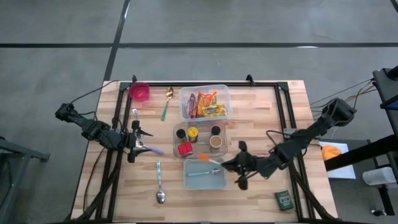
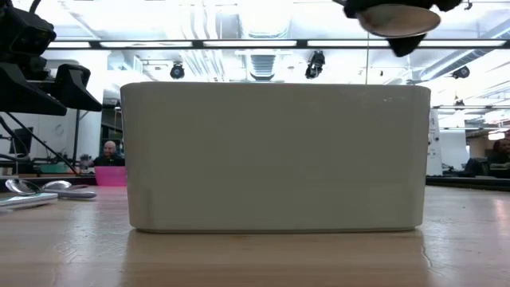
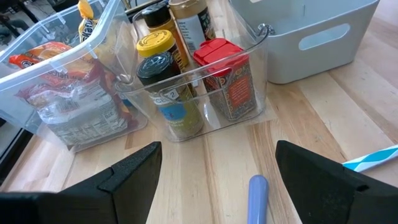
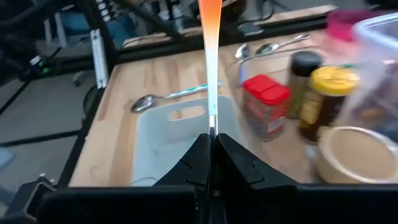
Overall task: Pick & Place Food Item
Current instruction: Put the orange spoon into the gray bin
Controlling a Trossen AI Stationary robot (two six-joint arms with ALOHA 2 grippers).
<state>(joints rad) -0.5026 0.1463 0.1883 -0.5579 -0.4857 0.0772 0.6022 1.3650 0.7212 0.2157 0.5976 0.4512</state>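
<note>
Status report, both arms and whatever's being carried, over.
Right gripper jaws shut on orange-handled utensil, over grey bin. Left gripper jaws open, empty, purple-handled utensil lying between them. Nothing blocking the bin.

low view: grey bin [image 2: 275,155] hides desk behind | right wrist: orange-handled utensil [image 4: 210,37] cut off, jars [image 4: 323,102] blurred

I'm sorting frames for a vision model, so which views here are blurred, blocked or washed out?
Low view: the grey bin fills the frame and bright ceiling lights wash out the room behind. Right wrist view: soft in the background, the orange utensil in the right gripper fairly sharp. Left wrist view: sharp on the spice jars. High view: evenly lit.
</note>
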